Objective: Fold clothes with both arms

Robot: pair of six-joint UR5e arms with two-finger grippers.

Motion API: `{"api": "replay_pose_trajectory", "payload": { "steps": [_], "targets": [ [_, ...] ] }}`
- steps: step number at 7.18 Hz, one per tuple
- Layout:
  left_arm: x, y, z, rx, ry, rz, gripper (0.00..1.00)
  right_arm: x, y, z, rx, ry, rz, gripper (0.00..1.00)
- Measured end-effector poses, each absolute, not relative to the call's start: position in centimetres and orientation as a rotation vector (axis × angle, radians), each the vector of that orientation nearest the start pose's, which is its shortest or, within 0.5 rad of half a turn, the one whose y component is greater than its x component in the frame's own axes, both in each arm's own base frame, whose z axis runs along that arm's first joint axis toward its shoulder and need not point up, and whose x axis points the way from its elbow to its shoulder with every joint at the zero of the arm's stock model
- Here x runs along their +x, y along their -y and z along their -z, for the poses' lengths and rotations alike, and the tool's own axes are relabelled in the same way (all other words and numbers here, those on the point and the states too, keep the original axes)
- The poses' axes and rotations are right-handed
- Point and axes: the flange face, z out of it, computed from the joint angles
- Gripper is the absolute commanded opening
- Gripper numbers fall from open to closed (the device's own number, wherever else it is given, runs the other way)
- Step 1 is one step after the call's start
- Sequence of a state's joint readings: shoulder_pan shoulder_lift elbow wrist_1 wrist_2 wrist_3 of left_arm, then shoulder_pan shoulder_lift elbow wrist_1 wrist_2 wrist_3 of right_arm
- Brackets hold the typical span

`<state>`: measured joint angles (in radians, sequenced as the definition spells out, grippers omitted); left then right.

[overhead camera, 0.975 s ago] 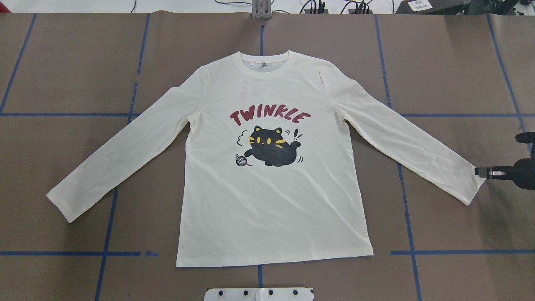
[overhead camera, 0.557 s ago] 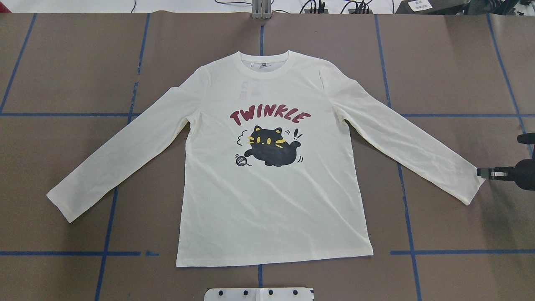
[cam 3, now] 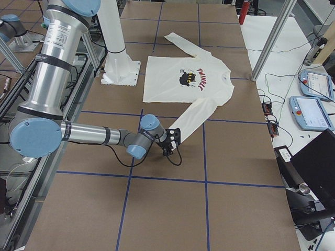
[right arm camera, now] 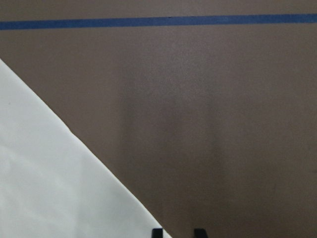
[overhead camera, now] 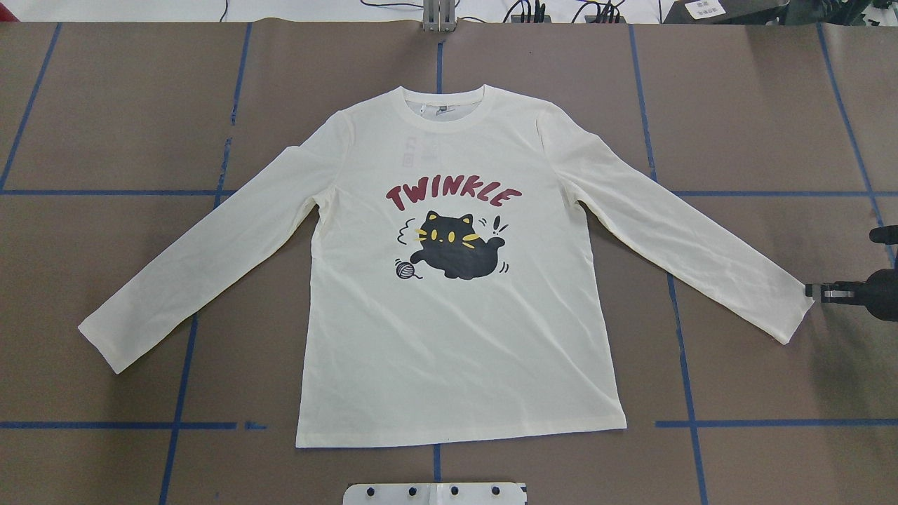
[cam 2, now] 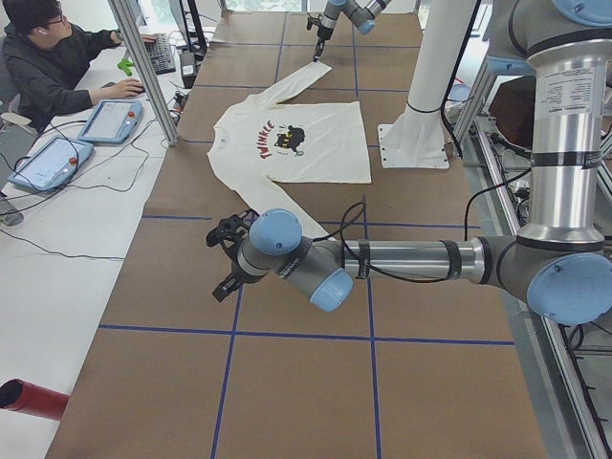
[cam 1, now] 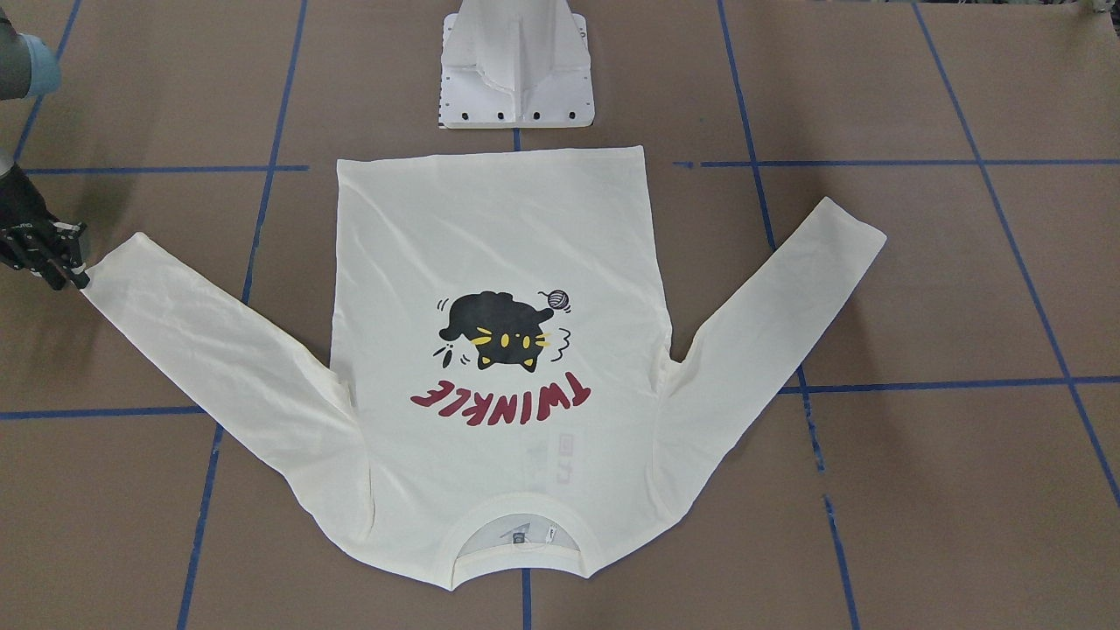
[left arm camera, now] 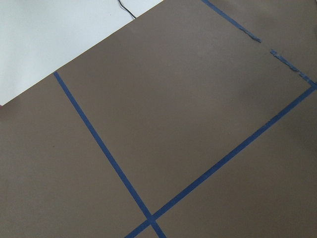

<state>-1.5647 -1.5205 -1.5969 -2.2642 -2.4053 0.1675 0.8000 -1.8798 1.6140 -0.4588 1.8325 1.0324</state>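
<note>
Right hand (overhead camera: 812, 289) low, just beside cuff (overhead camera: 794, 317)

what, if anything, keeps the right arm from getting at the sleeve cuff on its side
Probably nothing, so yes: the right gripper sits right at that cuff of the T-shirt, jaws apart, with only bare table around it. Whether it touches the cloth is unclear.

A brown-covered desk (overhead camera: 105, 105) is crossed by a grid of blue tape lines (overhead camera: 687, 365). A white pedestal (cam 1: 518, 66) stands at 12 o'clock in the front-facing view. In the left side view a person (cam 2: 53, 57) sits at 10 o'clock beside two tablets (cam 2: 113, 120). A red cylinder (cam 2: 33, 399) lies at 8 o'clock.
</note>
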Motion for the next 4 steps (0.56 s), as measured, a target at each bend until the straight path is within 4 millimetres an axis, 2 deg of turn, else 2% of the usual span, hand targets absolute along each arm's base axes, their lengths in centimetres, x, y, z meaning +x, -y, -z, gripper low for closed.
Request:
{"api": "replay_pose_trajectory", "payload": {
  "steps": [1, 2, 3, 4],
  "targets": [
    [-5.74, 49.06, -58.72, 0.696, -0.752, -0.436, 1.0, -19.49, 35.18, -65.94, 0.328, 0.813, -0.129, 0.35],
    [-5.77, 49.05, -58.71, 0.697, -0.752, -0.436, 1.0, -19.74, 35.05, -65.92, 0.327, 0.815, -0.122, 0.29],
    [-5.79, 49.05, -58.7, 0.697, -0.752, -0.435, 1.0, -19.97, 34.97, -65.81, 0.326, 0.818, -0.116, 0.0],
    [-5.8, 49.05, -58.7, 0.697, -0.752, -0.435, 1.0, -20.14, 34.97, -65.64, 0.328, 0.821, -0.113, 0.0]
  ]
}}
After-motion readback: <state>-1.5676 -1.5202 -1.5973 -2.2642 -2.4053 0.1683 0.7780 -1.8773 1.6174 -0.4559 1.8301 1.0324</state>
